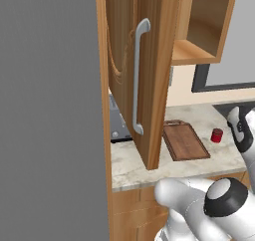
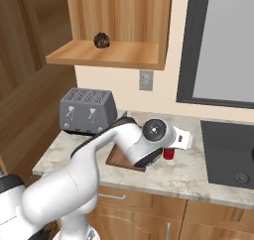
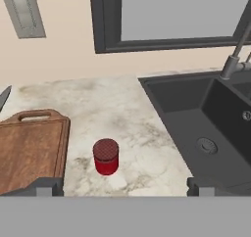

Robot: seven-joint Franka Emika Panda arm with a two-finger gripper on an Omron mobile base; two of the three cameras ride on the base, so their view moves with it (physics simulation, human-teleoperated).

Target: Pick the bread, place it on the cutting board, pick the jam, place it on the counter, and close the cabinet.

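Observation:
The bread [image 2: 101,40], a dark rough lump, lies on the shelf of the open cabinet [image 2: 106,54]. The cabinet's door [image 1: 149,60] with its grey bar handle [image 1: 139,75] stands swung out over the counter [image 3: 122,108]. The cutting board [image 3: 29,148] lies bare on the counter. The red jam [image 3: 106,156] stands upright on the counter just right of the board. My gripper [image 3: 125,186] is open, low over the counter. The jam sits a little ahead of it, nearer the left fingertip [image 3: 49,186], and touches neither finger.
A dark sink [image 3: 206,118] with a tap [image 3: 233,59] is sunk into the counter right of the jam. A grey toaster [image 2: 88,110] stands left of the board. A wall outlet [image 3: 24,11] and a dark-framed window [image 3: 171,15] are behind.

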